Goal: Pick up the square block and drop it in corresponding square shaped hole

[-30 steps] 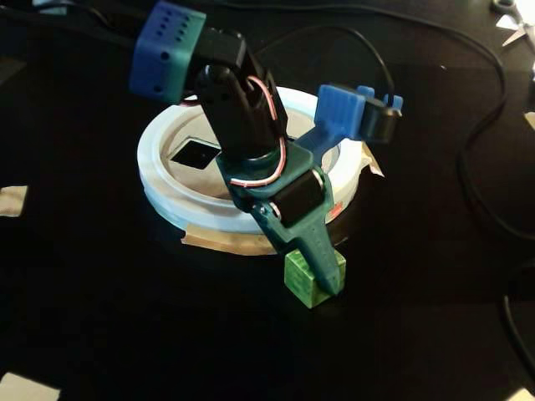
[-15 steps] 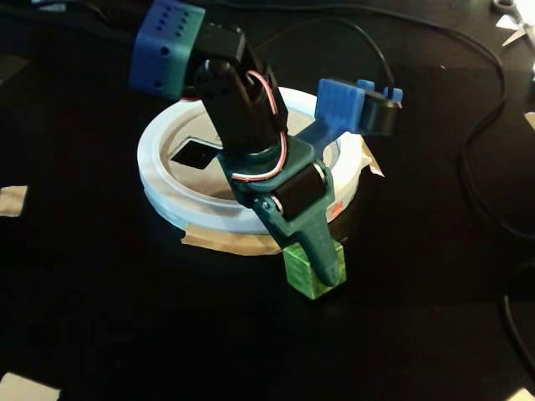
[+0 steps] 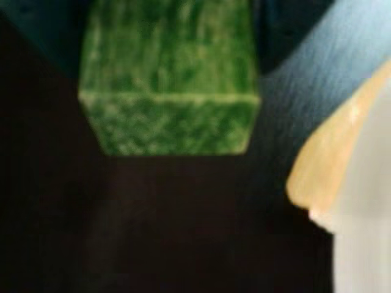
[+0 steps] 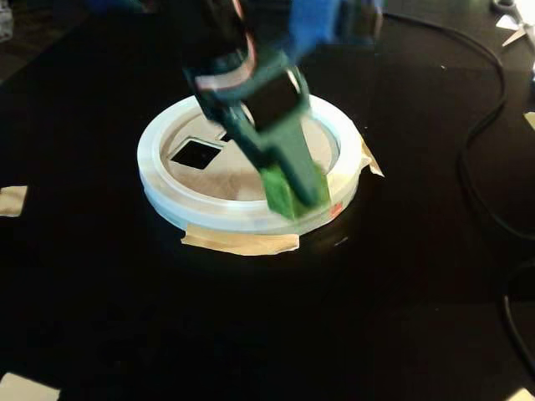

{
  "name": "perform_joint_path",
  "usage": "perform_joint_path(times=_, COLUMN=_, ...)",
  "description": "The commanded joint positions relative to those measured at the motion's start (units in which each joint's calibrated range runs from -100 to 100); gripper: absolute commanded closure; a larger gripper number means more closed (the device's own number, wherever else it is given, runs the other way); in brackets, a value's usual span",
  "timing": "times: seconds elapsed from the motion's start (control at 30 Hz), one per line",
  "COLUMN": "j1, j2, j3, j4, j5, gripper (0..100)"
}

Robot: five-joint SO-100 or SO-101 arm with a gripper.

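Observation:
My gripper (image 4: pixel 294 196) is shut on a green square block (image 4: pixel 282 195) and holds it over the near right rim of a white round sorter (image 4: pixel 159 175). The sorter's tan lid has a square hole (image 4: pixel 196 153) on its left side, well to the left of the block. In the wrist view the green block (image 3: pixel 168 85) fills the top middle, held between the dark jaws, and the sorter's white rim (image 3: pixel 366 201) with tape shows at the right edge.
Masking tape (image 4: pixel 242 243) holds the sorter to the black table. Black cables (image 4: pixel 485 167) run along the right side. Tape scraps (image 4: pixel 12 200) lie at the left and bottom edges.

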Motion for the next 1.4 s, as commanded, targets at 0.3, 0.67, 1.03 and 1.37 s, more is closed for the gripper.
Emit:
perform_joint_path(times=0.3, j1=-22.8, j2=-12.4, j3=-3.8, j4=23.4, j5=-0.8, gripper=70)
perform_joint_path(times=0.67, j1=-29.3, j2=-12.1, j3=8.0, j4=14.5, j5=-2.3, gripper=70)
perform_joint_path(times=1.03, j1=-31.7, j2=-12.1, j3=24.0, j4=-5.7, j5=-2.2, gripper=70)
perform_joint_path(times=1.37, j1=-31.7, j2=-12.0, j3=31.9, j4=-9.7, j5=-3.0, gripper=70)
